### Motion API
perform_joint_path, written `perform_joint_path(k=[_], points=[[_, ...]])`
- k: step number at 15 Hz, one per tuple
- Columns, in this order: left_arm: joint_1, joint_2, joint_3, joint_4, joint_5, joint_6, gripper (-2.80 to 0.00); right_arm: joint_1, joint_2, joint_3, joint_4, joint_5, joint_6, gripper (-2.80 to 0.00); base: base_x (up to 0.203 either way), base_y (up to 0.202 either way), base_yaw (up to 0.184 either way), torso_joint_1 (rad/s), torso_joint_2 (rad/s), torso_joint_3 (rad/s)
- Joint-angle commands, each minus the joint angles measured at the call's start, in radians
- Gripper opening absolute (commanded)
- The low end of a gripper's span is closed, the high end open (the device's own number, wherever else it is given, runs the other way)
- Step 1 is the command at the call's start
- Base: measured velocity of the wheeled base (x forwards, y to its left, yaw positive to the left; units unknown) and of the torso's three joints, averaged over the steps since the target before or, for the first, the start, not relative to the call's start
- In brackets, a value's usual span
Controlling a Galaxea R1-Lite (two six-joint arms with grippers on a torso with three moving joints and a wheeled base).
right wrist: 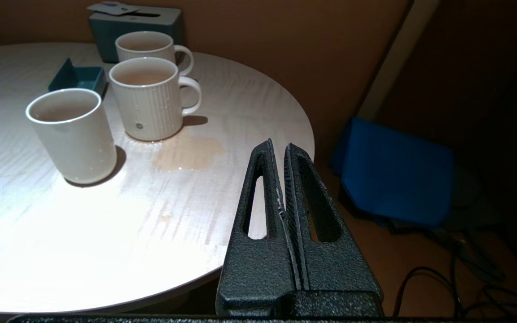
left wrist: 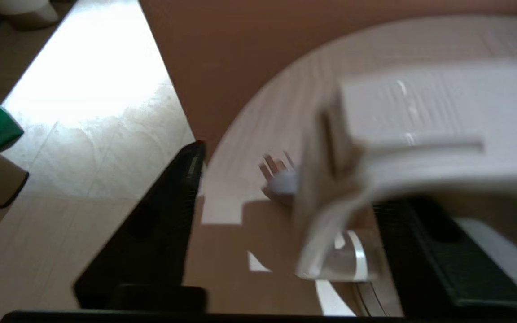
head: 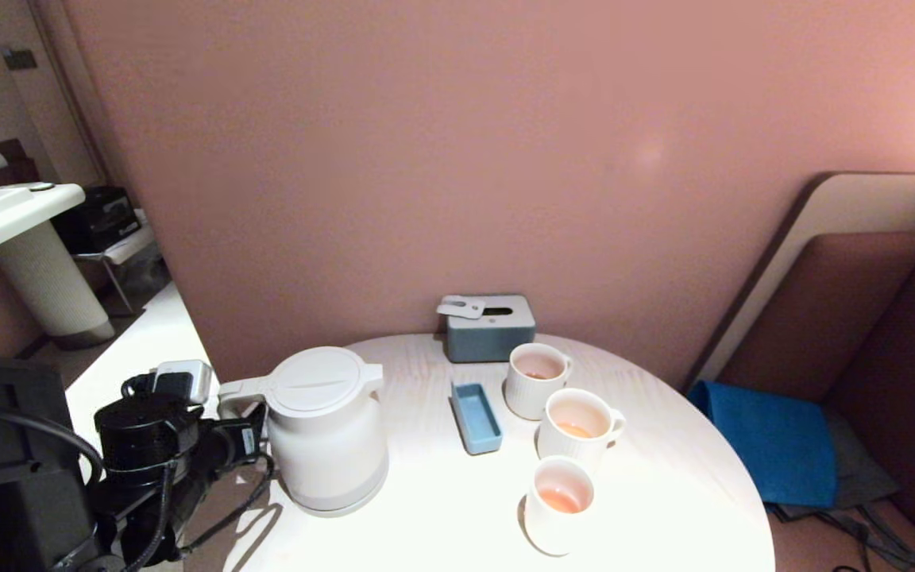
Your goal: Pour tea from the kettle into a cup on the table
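The white kettle stands upright on the left of the round pale table. Its loop handle points toward my left gripper. In the left wrist view that gripper is open, and the blurred handle lies between its black fingers, close to one of them. Three white cups stand in a row on the right, each holding a little orange-pink tea. My right gripper is shut and empty beside the table's right edge.
A small blue tray lies between the kettle and the cups. A grey tissue box sits at the back by the wall. A tea puddle wets the table next to the middle cup. A blue cushion lies on the bench to the right.
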Motion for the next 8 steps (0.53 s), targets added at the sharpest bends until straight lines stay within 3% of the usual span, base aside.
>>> perform_joint_path(k=[1, 6, 8], points=[[0.032, -0.051, 0.027, -0.051, -0.002, 0.002, 0.0, -0.001, 0.001, 0.0, 0.0, 0.001, -0.001, -2.8, 0.0, 0.0, 0.0, 0.0, 0.0, 0.0], [0.066, -0.161, 0.144, -0.051, -0.079, 0.002, 0.0, 0.0, 0.001, 0.0, 0.0, 0.001, -0.001, -2.8, 0.0, 0.0, 0.0, 0.0, 0.0, 0.0], [0.079, -0.225, 0.209, -0.051, -0.138, -0.001, 0.0, 0.0, 0.001, 0.0, 0.0, 0.001, -0.001, -2.8, 0.0, 0.0, 0.0, 0.0, 0.0, 0.0]])
